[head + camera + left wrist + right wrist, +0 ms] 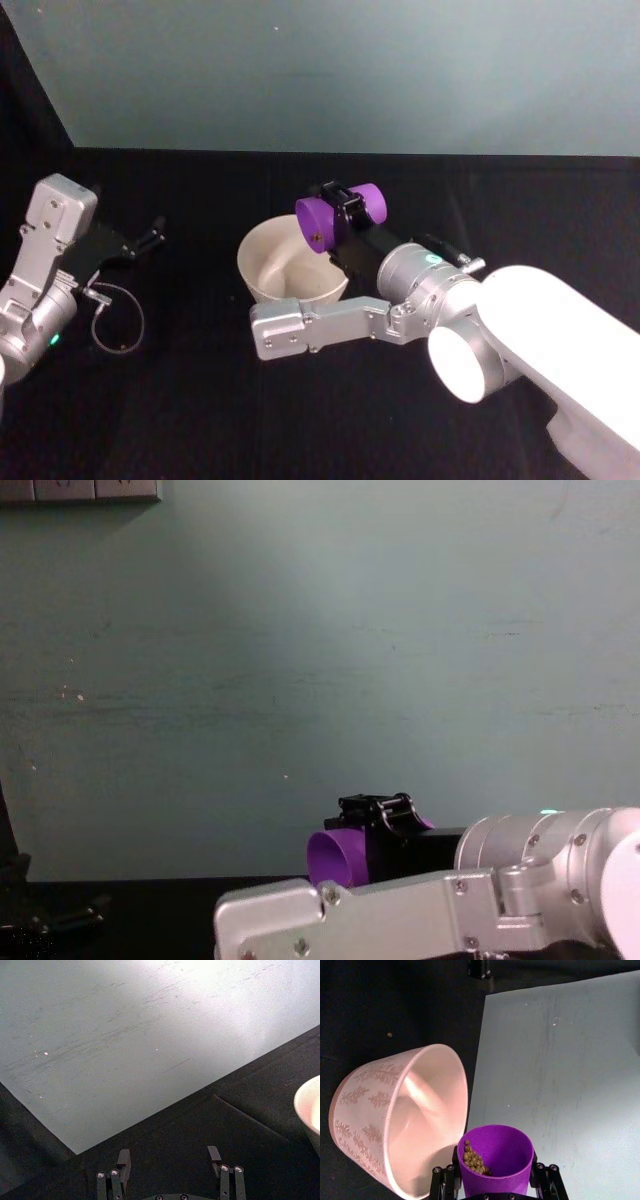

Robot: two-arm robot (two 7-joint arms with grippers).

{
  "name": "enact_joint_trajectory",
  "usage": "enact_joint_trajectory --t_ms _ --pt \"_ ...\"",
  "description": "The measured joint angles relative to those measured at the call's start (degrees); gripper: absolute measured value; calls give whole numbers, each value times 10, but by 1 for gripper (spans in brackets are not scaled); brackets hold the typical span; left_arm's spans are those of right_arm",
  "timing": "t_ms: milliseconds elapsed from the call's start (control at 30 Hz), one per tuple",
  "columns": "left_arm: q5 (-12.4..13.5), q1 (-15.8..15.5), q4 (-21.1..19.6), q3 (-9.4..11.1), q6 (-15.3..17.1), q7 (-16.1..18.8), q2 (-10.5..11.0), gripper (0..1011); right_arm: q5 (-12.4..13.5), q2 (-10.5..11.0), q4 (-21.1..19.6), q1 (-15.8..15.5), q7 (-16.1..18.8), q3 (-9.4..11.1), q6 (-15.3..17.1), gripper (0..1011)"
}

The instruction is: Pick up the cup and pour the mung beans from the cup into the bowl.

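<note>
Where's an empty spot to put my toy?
Bare black cloth lies between the left gripper and the bowl, and behind the bowl up to the wall. Crowded: the bowl's right side, where the right gripper holds the cup.

Bowl [272, 288] stands on the bench [200, 420] near its middle. Cup [320, 226] is held off the bench, tipped onto its side, in the right gripper [342, 214] at the bowl's far right rim. Mung beans [474, 1159] lie inside the cup, heaped against the wall nearest the bowl. Left gripper [147, 237] sits near the bench's left edge, well apart from the bowl; a cable loop [118, 320] lies just before it.
</note>
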Motion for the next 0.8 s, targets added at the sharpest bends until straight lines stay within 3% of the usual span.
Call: enact_joint_trajectory --t_ms 233,800 --pt "0 0 0 0 0 0 0 1000 -30 -7 9 1 2 -5 0 734" --pt "0 0 0 0 0 0 0 1000 -63 -18 15 -7 3 5 -10 734"
